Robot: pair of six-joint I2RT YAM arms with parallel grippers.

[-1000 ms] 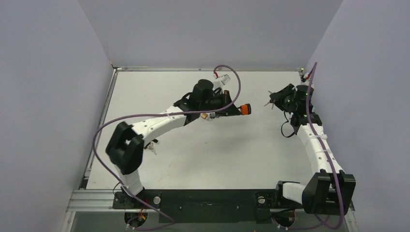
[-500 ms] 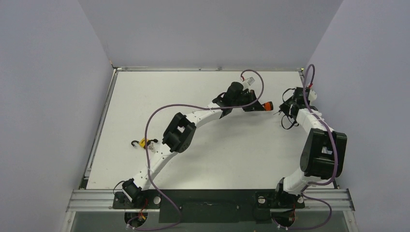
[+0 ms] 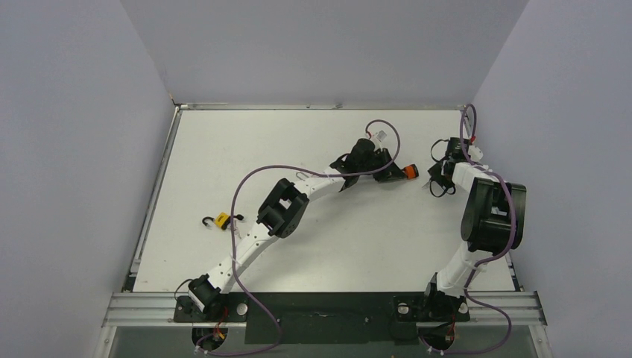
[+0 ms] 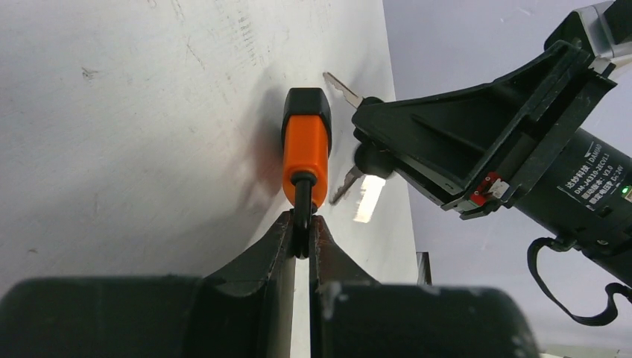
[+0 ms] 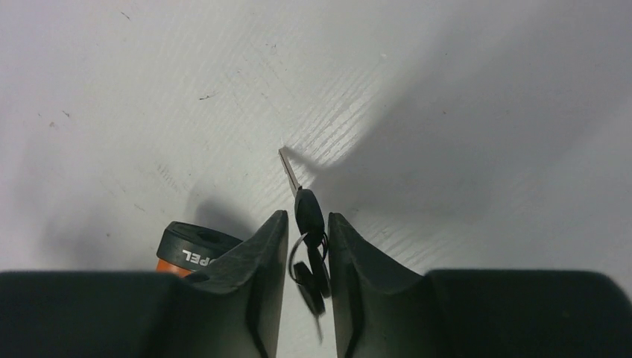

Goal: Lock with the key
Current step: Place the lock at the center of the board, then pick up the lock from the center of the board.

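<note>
Clamping orange padlock by shackle: left hand; right hand narrow, key between fingers, grip unclear

The top camera sits high behind the arm bases, looking down and forward over the whole table. Each wrist camera rides close and low over that surface — the left one looks across at the right arm, the right one downward. All three views share the orange padlock and key.
</note>
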